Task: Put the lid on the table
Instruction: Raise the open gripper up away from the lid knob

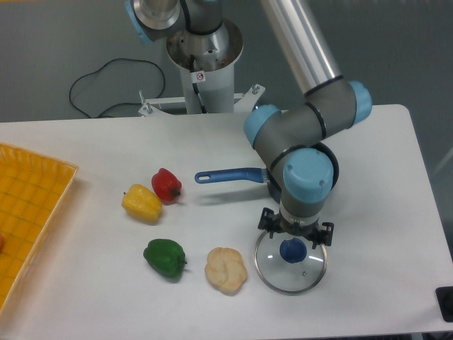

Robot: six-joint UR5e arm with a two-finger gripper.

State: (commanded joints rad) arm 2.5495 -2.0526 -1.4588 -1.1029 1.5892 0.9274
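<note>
- The table [368, 177] is taking up most of the picture. It is big, white and smooth.
- The robot arm [304, 42] is reaching down from the top of the frame to the lower right part of the table.
- The yellow tray [28, 212] is sitting at the left edge of the frame, well apart from the arm.
- The saucepan [230, 175] is lying near the middle. Only its blue handle and bits of the dark pot are showing, because the arm is hiding the rest.
- The lid [290, 269] is sitting in the lower right of the frame, on the white top. It looks flat.
- The gripper [293, 244] is pointing straight down over the lid's blue knob [292, 251]. Its fingers are spread wide, so it is not squeezing the knob.
- The bread roll [226, 269] is lying just left of the lid. A green pepper [165, 257], a yellow pepper [141, 203] and a red pepper [166, 184] are lying further left.
- The robot seems to be at the putting-down step, and the job looks nearly done.
- The next move probably needs the claw to lift straight up, so the lid is not sliding into the roll.
</note>
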